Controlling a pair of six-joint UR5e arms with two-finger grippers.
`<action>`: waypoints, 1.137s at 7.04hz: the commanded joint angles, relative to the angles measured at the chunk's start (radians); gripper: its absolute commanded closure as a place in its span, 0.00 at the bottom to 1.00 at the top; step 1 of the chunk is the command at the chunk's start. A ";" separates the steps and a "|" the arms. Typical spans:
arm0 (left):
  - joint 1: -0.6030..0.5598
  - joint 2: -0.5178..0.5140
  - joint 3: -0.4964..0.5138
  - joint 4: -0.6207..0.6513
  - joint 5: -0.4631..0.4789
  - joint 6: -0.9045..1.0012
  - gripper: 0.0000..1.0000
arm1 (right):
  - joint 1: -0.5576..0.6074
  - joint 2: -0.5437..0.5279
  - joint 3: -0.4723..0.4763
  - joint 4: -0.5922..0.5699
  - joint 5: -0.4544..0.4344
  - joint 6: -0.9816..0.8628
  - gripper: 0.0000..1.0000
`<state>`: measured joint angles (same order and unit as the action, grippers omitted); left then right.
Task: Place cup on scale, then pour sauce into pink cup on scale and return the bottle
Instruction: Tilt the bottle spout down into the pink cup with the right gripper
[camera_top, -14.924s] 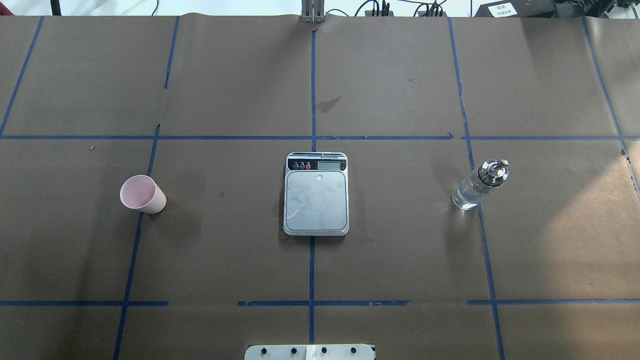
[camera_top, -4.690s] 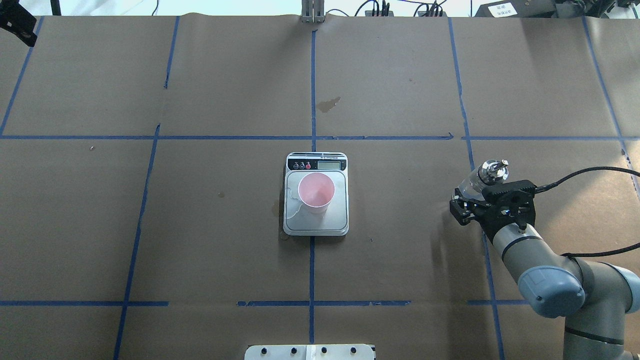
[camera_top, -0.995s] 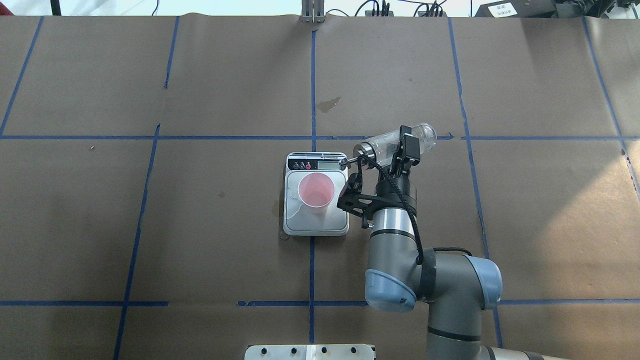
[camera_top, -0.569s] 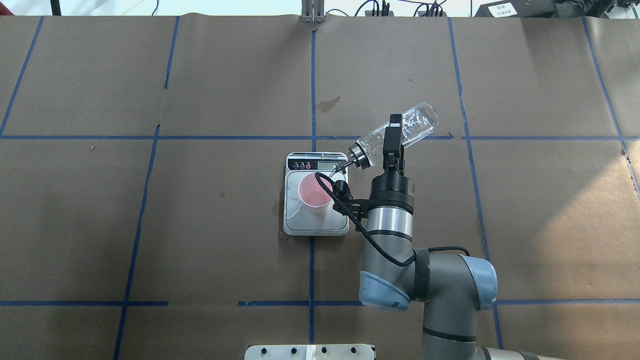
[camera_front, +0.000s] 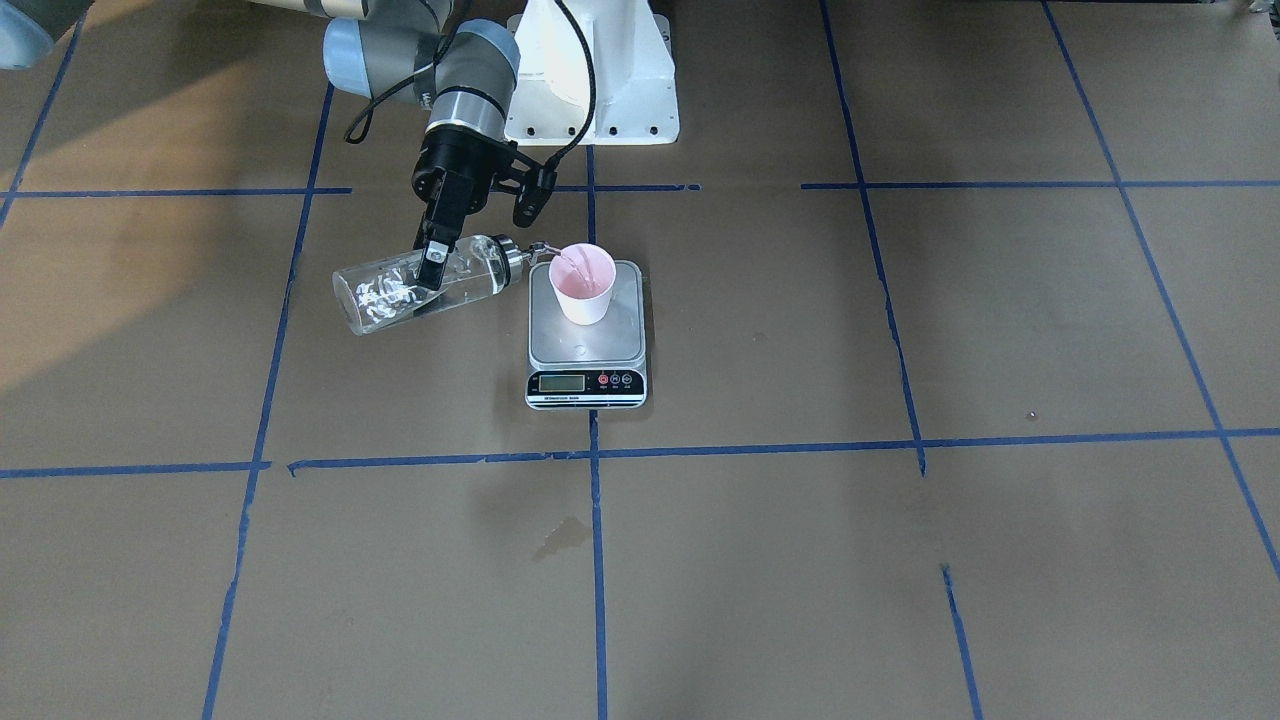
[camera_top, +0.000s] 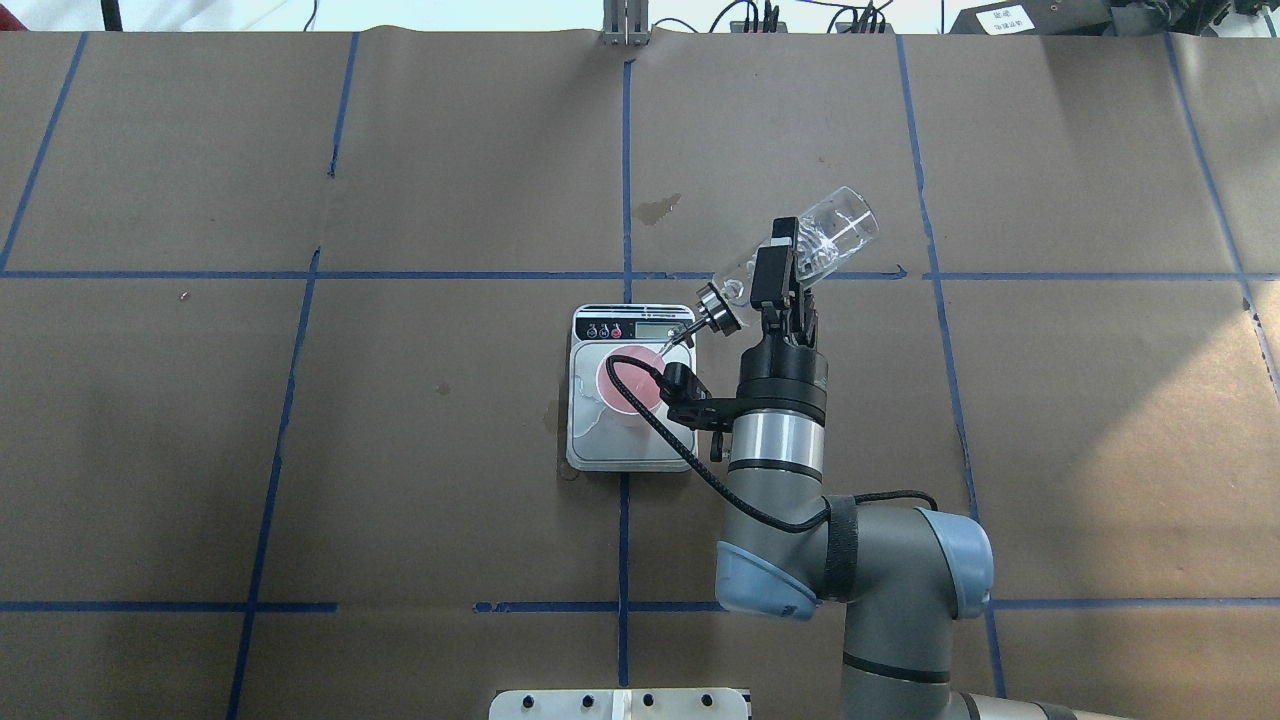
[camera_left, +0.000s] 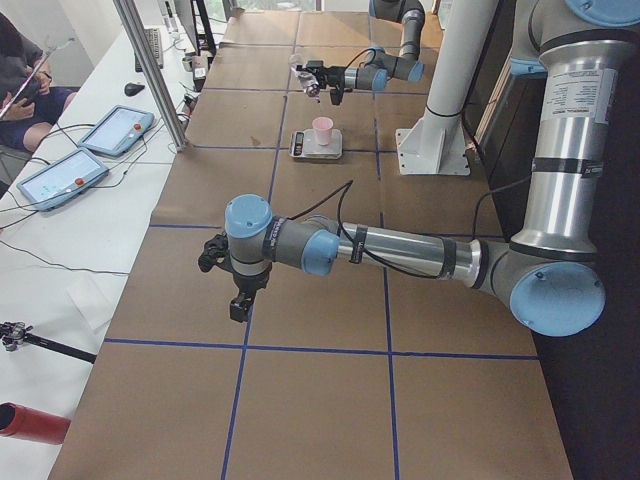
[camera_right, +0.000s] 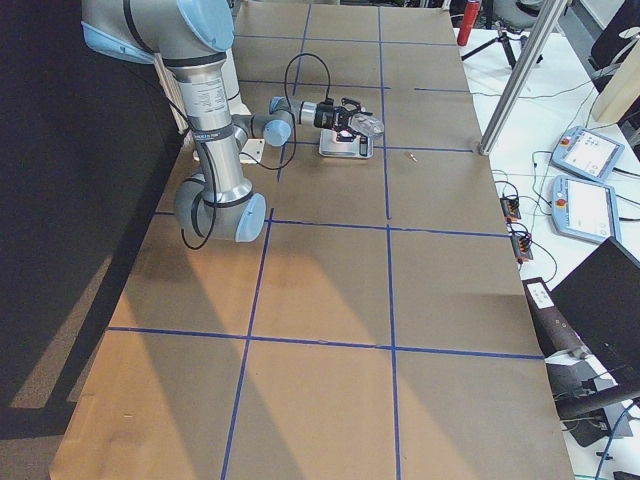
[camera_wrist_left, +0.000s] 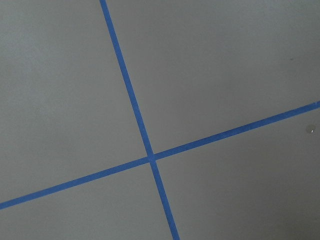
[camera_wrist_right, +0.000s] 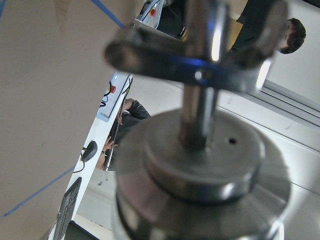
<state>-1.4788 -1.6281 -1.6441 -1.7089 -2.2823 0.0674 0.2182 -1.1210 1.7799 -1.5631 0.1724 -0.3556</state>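
The pale pink cup (camera_front: 582, 284) stands upright on the silver scale (camera_front: 586, 343), also seen in the overhead view (camera_top: 622, 392). My right gripper (camera_front: 433, 262) is shut on the clear glass bottle (camera_front: 400, 290), held tilted almost flat beside the scale. Its metal spout (camera_front: 535, 250) points over the cup's rim, and a thin stream of clear sauce runs into the cup. In the overhead view the gripper (camera_top: 778, 270) grips the bottle (camera_top: 830, 232) mid-body. The right wrist view shows the metal collar (camera_wrist_right: 200, 165) close and blurred. My left gripper (camera_left: 238, 292) hovers over bare paper far from the scale; I cannot tell its state.
Brown paper with a blue tape grid covers the table. A dark stain (camera_top: 657, 208) lies beyond the scale. The robot's base plate (camera_top: 620, 703) is at the near edge. Tablets (camera_left: 115, 128) and a seated person (camera_left: 25, 75) are at the side table.
The cup went from the left onto the scale and the right gripper took the bottle. In the last second the bottle's base has risen and its spout dipped over the cup.
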 joint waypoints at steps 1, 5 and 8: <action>0.000 -0.007 0.003 0.000 0.000 -0.006 0.00 | 0.001 0.000 0.009 0.014 0.002 -0.003 1.00; -0.001 -0.009 -0.010 0.003 -0.003 -0.009 0.00 | -0.008 -0.054 -0.010 0.241 0.028 0.058 1.00; -0.001 -0.009 -0.011 0.003 -0.003 -0.011 0.00 | -0.010 -0.040 -0.008 0.241 0.135 0.254 1.00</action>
<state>-1.4801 -1.6368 -1.6543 -1.7059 -2.2856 0.0573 0.2089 -1.1678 1.7717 -1.3239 0.2602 -0.1882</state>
